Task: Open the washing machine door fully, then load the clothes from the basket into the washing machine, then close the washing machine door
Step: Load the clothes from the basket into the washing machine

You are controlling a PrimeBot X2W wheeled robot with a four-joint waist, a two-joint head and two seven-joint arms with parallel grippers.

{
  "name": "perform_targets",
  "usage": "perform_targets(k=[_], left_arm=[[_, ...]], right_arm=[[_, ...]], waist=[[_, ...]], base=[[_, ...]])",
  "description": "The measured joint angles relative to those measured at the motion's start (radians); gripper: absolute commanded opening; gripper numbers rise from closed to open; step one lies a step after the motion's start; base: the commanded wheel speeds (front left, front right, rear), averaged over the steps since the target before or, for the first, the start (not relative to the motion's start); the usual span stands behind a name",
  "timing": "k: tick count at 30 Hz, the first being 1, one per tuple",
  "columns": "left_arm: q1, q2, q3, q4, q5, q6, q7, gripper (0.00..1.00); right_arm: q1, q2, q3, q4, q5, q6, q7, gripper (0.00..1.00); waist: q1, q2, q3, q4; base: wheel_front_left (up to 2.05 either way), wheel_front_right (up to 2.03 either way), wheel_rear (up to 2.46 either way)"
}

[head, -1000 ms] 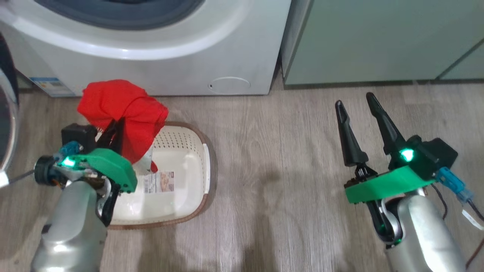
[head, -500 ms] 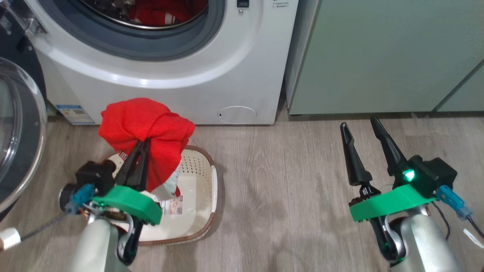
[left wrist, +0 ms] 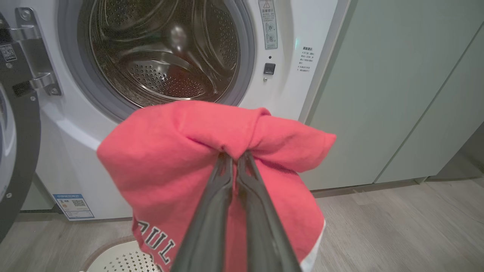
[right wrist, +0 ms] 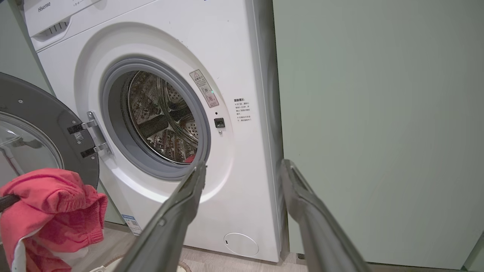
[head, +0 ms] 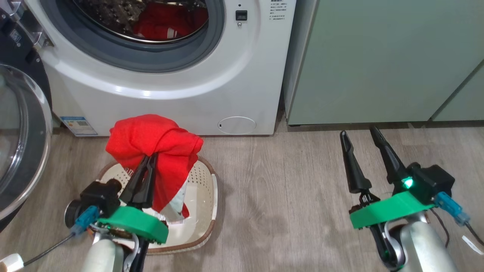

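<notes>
The clothes (head: pixel 155 149) drape over the closed left pincer's (head: pixel 148 156) tips

The washing machine (head: pixel 170 94) stands at the back. Its door (head: pixel 22 151) hangs open to its left; cabinets (head: pixel 378 56) adjoin its right. Before it sits the basket (head: pixel 206 196) on the floor (head: pixel 283 189), the clothes (head: pixel 155 139) hanging above it (pinched by the left gripper (head: pixel 149 158)). Possibly cloth lies in its drum (head: pixel 109 15).
</notes>
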Motion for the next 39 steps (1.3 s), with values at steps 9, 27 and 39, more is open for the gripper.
perform_targets(k=[9,27,39], left_arm=[[0.008,-0.003,-0.005,-0.019,0.006,0.000,0.000,0.00],[-0.116,0.011,0.040,-0.057,-0.006,0.000,0.000,0.00],[-0.616,0.230,0.101,0.032,-0.079,0.000,-0.005,0.00]], right_arm=[[0.008,0.000,0.002,0.002,0.000,0.000,0.000,1.00],[-0.031,0.000,0.018,-0.028,0.000,0.000,0.000,1.00],[-0.162,0.001,0.077,-0.065,0.052,0.000,0.000,1.00]], waist=[[0.0000,0.0000,-0.005,-0.005],[0.0001,0.0000,0.143,-0.056],[0.0005,0.0000,0.393,-0.131]], base=[[0.00,0.00,0.00],[0.00,0.00,0.00],[0.00,0.00,0.00]])
